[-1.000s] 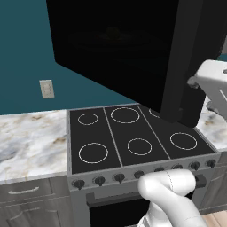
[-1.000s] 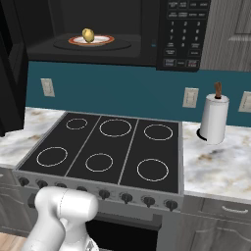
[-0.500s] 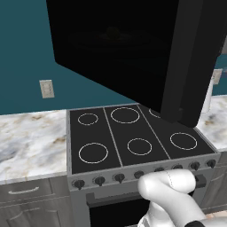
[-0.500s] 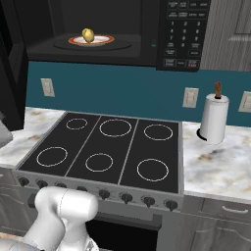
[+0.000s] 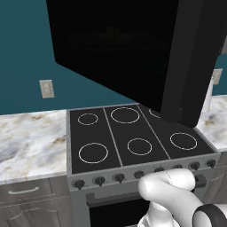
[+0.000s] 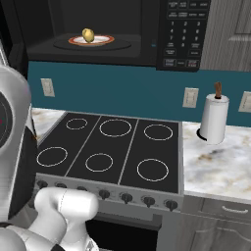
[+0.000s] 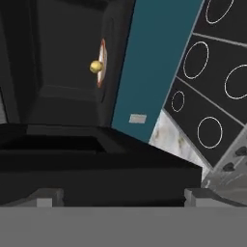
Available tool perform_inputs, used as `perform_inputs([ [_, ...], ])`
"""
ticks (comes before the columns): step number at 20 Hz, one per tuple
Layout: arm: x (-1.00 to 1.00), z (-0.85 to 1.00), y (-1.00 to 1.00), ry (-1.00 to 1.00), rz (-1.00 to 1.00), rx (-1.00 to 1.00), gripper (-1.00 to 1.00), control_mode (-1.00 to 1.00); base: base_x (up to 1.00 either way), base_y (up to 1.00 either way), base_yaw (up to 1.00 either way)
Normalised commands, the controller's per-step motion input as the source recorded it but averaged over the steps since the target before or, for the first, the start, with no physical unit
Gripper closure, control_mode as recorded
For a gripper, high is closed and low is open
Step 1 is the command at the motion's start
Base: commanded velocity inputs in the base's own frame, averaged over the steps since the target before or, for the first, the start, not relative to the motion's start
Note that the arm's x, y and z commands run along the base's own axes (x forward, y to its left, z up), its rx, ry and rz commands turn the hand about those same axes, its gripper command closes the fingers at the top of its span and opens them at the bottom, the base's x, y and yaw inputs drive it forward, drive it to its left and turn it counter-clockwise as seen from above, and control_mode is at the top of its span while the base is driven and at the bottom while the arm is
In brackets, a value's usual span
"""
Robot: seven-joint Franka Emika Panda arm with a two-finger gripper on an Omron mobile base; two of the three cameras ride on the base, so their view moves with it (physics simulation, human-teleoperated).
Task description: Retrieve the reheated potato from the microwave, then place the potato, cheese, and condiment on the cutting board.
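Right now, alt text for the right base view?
The microwave above the stove stands open, with the potato on a plate inside. A paper towel roll stands on the marble counter at right.

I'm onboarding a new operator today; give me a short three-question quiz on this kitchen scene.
1. True or false: the microwave door stands open.
2. What does the potato rest on?
A. the stove top
B. a plate inside the microwave
C. the marble counter
3. Fill in: on the counter right of the stove stands an upright roll of ____.

Key
1. True; the right base view looks straight into the cavity.
2. B; the plate sits on the microwave floor.
3. Paper towels.
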Motion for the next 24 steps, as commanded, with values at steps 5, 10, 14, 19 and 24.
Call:
perform_inputs([
  [5,0.60,-0.06,-0.03,0.07,0.06,0.32,-1.00,-1.00,0.00,0.00,0.00],
  [10,0.58,-0.11,0.07,0.09,0.04,0.09,-1.00,-1.00,0.00,0.00,0.00],
  [14,0.35,-0.07,0.11,0.00,0.14,0.00,-1.00,-1.00,0.00,0.00,0.00],
  [19,0.37,-0.02,0.07,0.02,0.24,0.02,-1.00,-1.00,0.00,0.00,0.00],
  [24,0.40,0.00,0.20,0.10,0.21,0.01,-1.00,-1.00,0.00,0.00,0.00],
])
